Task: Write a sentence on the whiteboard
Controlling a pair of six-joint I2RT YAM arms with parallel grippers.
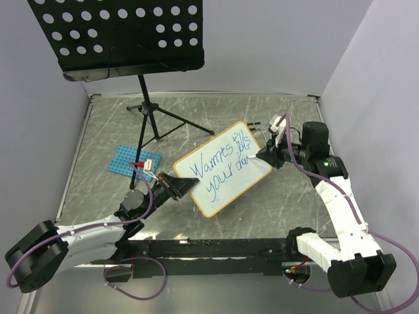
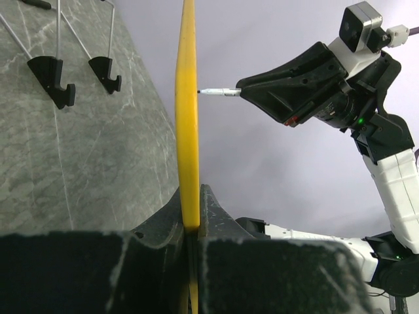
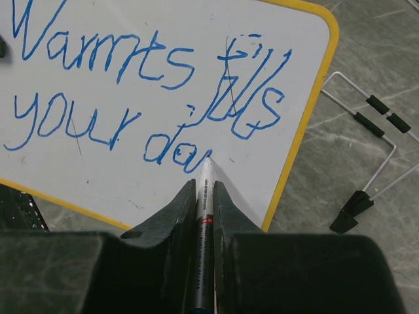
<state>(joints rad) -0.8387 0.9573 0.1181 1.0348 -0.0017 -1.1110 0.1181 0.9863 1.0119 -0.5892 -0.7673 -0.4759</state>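
Right gripper (image 3: 203, 185) pinches marker (image 3: 203, 235), tip seemingly on whiteboard (image 3: 78, 171).

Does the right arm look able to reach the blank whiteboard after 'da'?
Probably yes: the marker in the right gripper meets the whiteboard there, nothing between; the left gripper clamps its edge.

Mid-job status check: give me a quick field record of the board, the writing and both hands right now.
whiteboard: tilted up off the table, held by its left edge
left hand: shut on the whiteboard's edge
right hand: shut on the marker
marker tip: at the board surface, just after "da"
sentence: blue, two slanted lines, "Warmts fills" over "your da"; last word unfinished
behind: black music stand, blue rack
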